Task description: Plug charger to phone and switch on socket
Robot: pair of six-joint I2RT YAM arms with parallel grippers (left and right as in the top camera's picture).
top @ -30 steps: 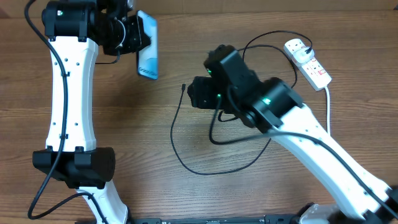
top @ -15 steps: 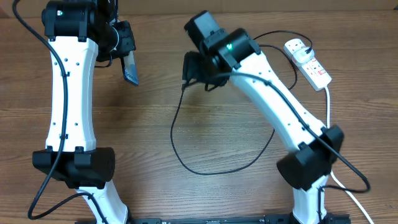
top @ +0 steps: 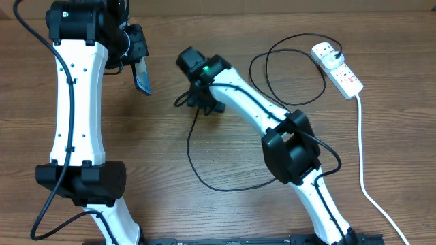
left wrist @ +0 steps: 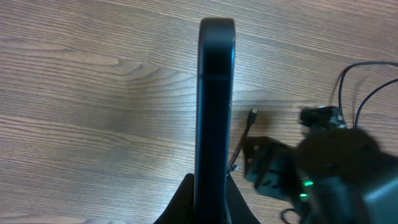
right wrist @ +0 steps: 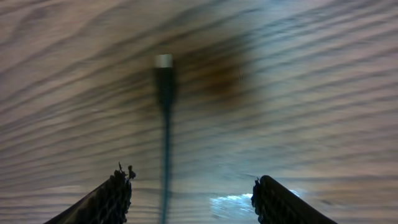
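Nearest me, the charger (top: 204, 178) loops across the bench (top: 204, 218). My right claw (right wrist: 191, 193) hangs just above it with its fingers (right wrist: 115, 196) apart, the connector tip (right wrist: 163, 61) lying between and ahead of them. Further back on the left, my left claw (top: 136, 54) is clamped on the phone (left wrist: 213, 106), held edge-on. The socket (top: 337, 68) sits far right.
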